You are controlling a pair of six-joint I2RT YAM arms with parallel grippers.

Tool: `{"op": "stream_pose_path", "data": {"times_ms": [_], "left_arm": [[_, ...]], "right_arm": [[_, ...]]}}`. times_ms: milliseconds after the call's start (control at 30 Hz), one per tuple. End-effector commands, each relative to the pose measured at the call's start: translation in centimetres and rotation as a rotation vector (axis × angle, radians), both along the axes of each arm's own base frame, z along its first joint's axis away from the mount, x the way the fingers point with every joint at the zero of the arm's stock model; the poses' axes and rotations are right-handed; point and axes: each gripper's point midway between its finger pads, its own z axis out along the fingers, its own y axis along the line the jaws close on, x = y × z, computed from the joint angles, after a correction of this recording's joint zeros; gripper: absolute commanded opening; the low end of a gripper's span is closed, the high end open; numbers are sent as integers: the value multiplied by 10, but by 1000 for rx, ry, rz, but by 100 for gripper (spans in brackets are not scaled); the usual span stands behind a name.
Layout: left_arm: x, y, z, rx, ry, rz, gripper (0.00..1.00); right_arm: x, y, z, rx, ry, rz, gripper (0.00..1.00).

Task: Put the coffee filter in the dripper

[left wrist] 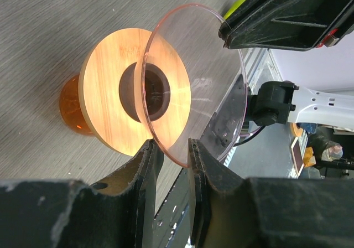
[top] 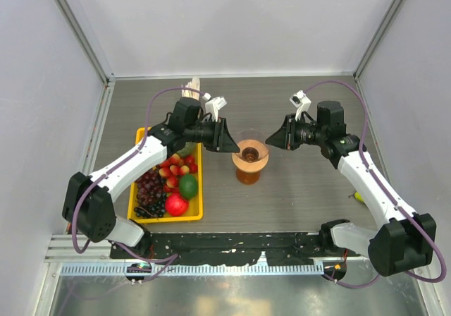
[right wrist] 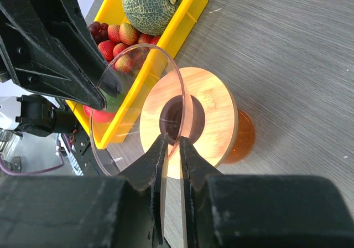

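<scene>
**Dripper held at its rim by both arms.** The dripper is sitting on top of a small amber-brown glass jug, directly between the two sets of jaws. The jug is resting on the grey, finely streaked table.

The dripper's collar is a flat, round disc of tan-orange wood with a faint grain, and a dark centre hole is opening through it. Above the collar, the bowl is flaring out as a thin, clear cone with a smooth circular rim.

The left jaws are pinching the near edge of that rim, with the clear wall passing between them. The right jaws, drawn almost together, are pinching the rim on the opposite side.

Beyond the left jaws, as the right wrist view shows, a rectangular yellow tray is lying on the table. It is holding:
- a netted green melon
- red strawberries
- dark grapes
- a smooth green fruit
- a round red fruit

Behind the left jaws, toward the back wall, an upright bundle of cream-white papers is standing.
</scene>
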Motion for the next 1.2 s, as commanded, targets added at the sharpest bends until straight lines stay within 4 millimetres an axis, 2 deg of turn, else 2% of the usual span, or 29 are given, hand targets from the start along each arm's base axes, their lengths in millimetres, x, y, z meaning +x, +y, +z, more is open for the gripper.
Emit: {"op": "stream_pose_path", "data": {"times_ms": [0, 233, 567, 733, 967, 1167], "left_arm": [[-15, 9, -73, 184, 115, -23, 28], [-15, 8, -67, 174, 98, -25, 32], [-14, 7, -45, 134, 47, -21, 37], [-11, 7, -33, 127, 20, -21, 44], [-10, 8, -28, 126, 5, -18, 49], [-8, 7, -23, 121, -7, -16, 53]], "right_arm": [[-9, -17, -76, -166, 173, -36, 5], [-9, -13, -66, -142, 161, -21, 5], [-10, -9, -45, -110, 112, 0, 5], [-9, -7, -34, -95, 96, 7, 14], [-7, -5, -29, -82, 92, 13, 19], [-6, -3, -18, -62, 69, 19, 37]]}}
